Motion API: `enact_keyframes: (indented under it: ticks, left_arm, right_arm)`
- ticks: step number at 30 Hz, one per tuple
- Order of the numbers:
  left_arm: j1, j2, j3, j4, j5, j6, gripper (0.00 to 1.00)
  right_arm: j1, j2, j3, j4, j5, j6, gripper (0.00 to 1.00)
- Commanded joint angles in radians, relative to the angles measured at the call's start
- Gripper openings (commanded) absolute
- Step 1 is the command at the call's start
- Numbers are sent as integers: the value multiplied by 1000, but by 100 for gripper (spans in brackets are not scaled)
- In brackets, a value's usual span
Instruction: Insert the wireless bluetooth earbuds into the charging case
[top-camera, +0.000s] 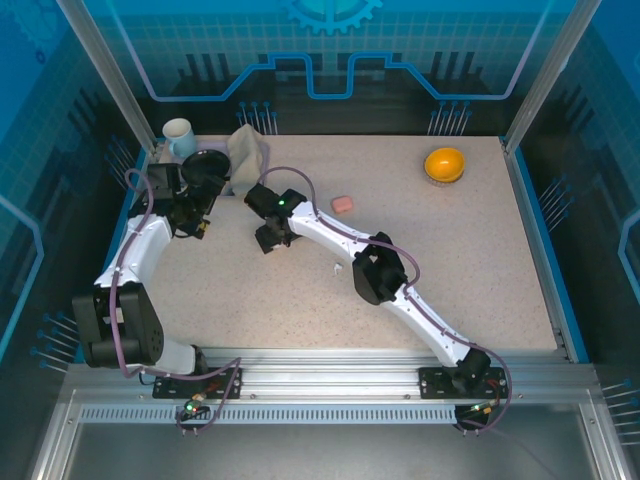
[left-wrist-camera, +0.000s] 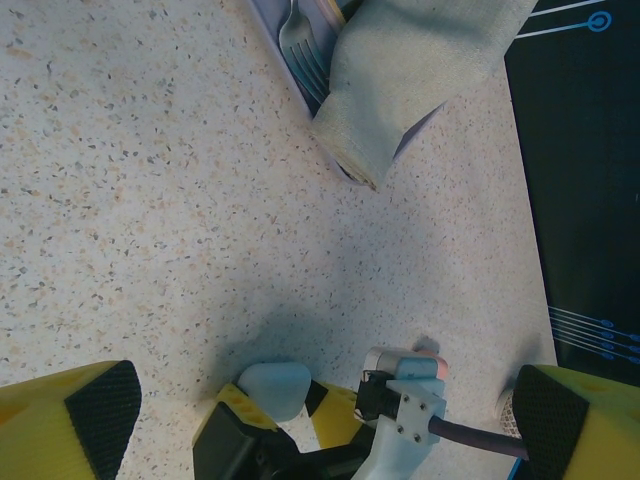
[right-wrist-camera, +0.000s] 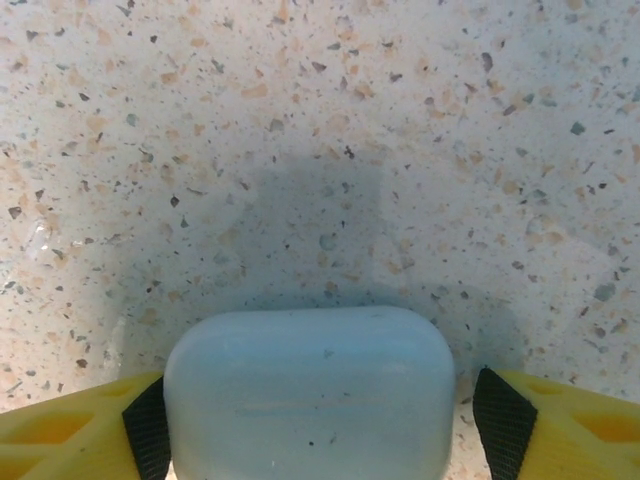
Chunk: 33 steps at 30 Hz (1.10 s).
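1. I am watching the right gripper (right-wrist-camera: 322, 425) reaching over the left-centre of the speckled tabletop (right-wrist-camera: 320, 120). It is straddling a pale charging case (right-wrist-camera: 310, 395) that is lying flat on the surface.
2. One pad (right-wrist-camera: 148, 435) is sitting against the case's side, but a sliver of table is showing between the case and the other pad. I am reading these jaws as released rather than clenched on the case.
3. The left gripper (left-wrist-camera: 322, 400) is hanging with its fingers spread wide and grasping nothing. Its camera is looking down on the right gripper and the pale case.
4. A pink case (top-camera: 342, 204) is lying on the table just beyond the right arm, apart from the pale one.
5. A tiny white piece (top-camera: 337, 268) is lying just beside the right forearm. It is too small for me to tell whether it is an earbud.
6. A folded cloth (left-wrist-camera: 410, 80) is lying over a fork (left-wrist-camera: 300, 40) near the far-left corner, close to a mug (top-camera: 180, 135). An orange bowl (top-camera: 444, 163) is sitting well apart at the far right.
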Motion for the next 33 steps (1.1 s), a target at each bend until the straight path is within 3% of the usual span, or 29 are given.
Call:
enact_keyframes:
  ticks: [1,7,16,21,33]
  left_arm:
    - [9,-14,-20,7,31,12,99]
    - [9,-19,-21,8,32,13,99]
    - [9,-19,-23,9,46,13,99]
    - [7,-19,-28,13,59,14,99]
    - [-14,-20,-53,24,108,25,99]
  right_arm:
    - [7,41,32,-6,28,14,77]
    - [7,42,33,-9,1,35,66]
    - [9,45,26,-44,-8,24,67]
    - [13,30,15,-85,41,35,53]
    - [-50,-227,-253,-46,52,221,46]
